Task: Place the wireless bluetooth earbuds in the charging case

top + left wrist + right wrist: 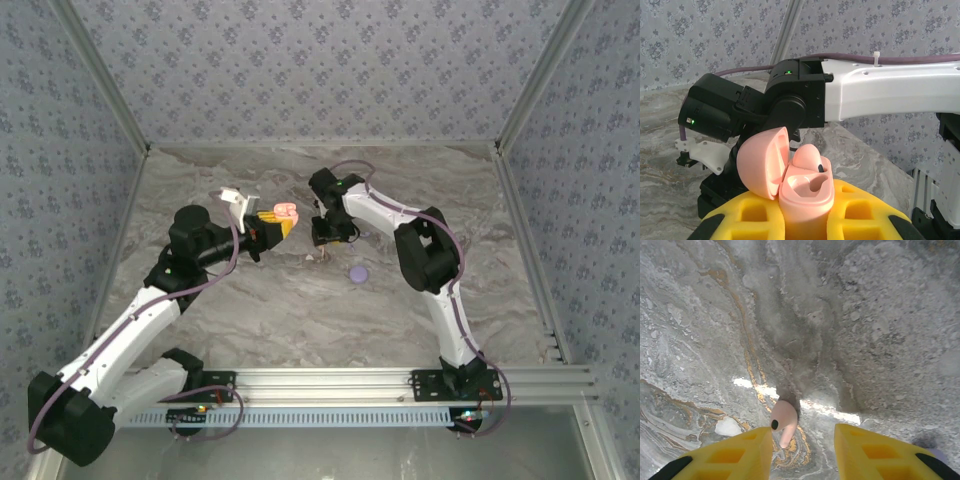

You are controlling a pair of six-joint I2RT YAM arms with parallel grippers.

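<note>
Soft, even light (close foreground slightly blurred).

White-and-black robot arms: two, left arm point(130, 320), right arm point(440, 290).
Yellow-padded claws: two, left claw point(805, 217), right claw point(803, 450).
Salmon-pink plastic charging case point(802, 192), hinged lid up: one.
Pale pink black-tipped earbuds point(784, 420): two (second one point(809, 159) sits in case).
Small round purple disc point(358, 272): one.
Grey marbled desk point(250, 300): one.

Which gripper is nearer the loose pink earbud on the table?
Right. The right gripper hangs just above the earbud, which lies between its open fingers. The left gripper is off to the side, holding the open pink case.
</note>
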